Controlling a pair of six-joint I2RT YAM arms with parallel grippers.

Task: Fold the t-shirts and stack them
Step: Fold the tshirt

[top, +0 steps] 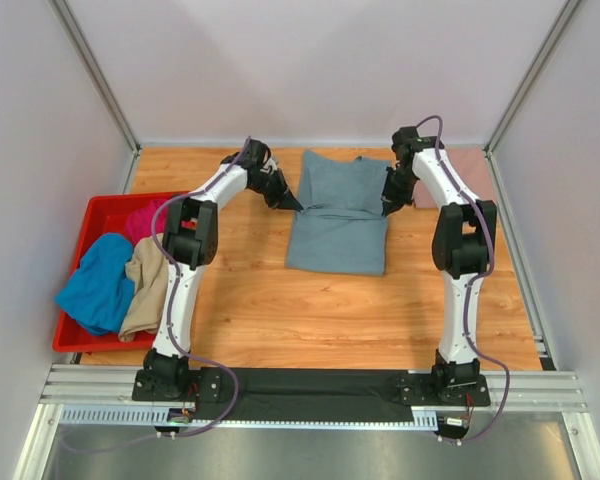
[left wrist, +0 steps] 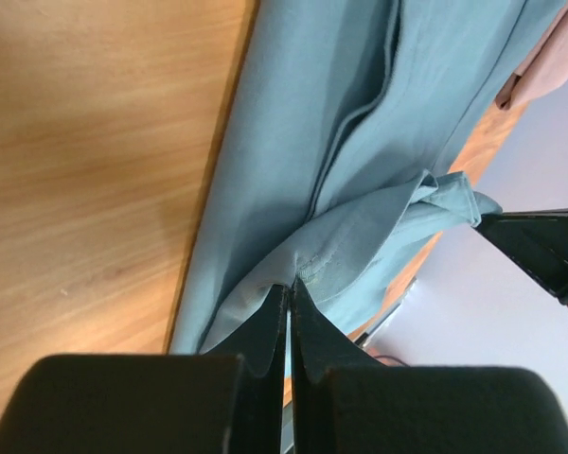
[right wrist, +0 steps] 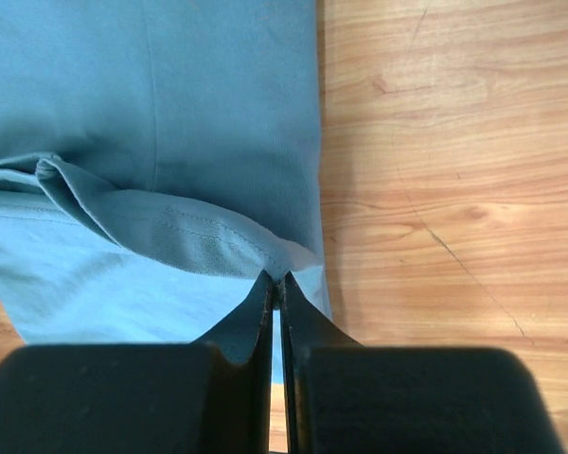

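The slate grey-blue t-shirt (top: 338, 215) lies partly folded in the middle of the table, its near part folded up toward the far part. My left gripper (top: 292, 203) is shut on its left edge; the left wrist view shows the hem (left wrist: 327, 260) pinched at the fingertips. My right gripper (top: 387, 207) is shut on its right edge, with the stitched hem (right wrist: 204, 236) lifted at the tips. A dusty-pink t-shirt (top: 458, 178) lies flat at the far right. Bright blue (top: 95, 282), magenta (top: 143, 218) and beige (top: 148, 285) t-shirts lie in the bin.
The red plastic bin (top: 72, 335) stands at the left of the wooden table. White walls close in the left, back and right. A metal rail runs along the near edge by the arm bases.
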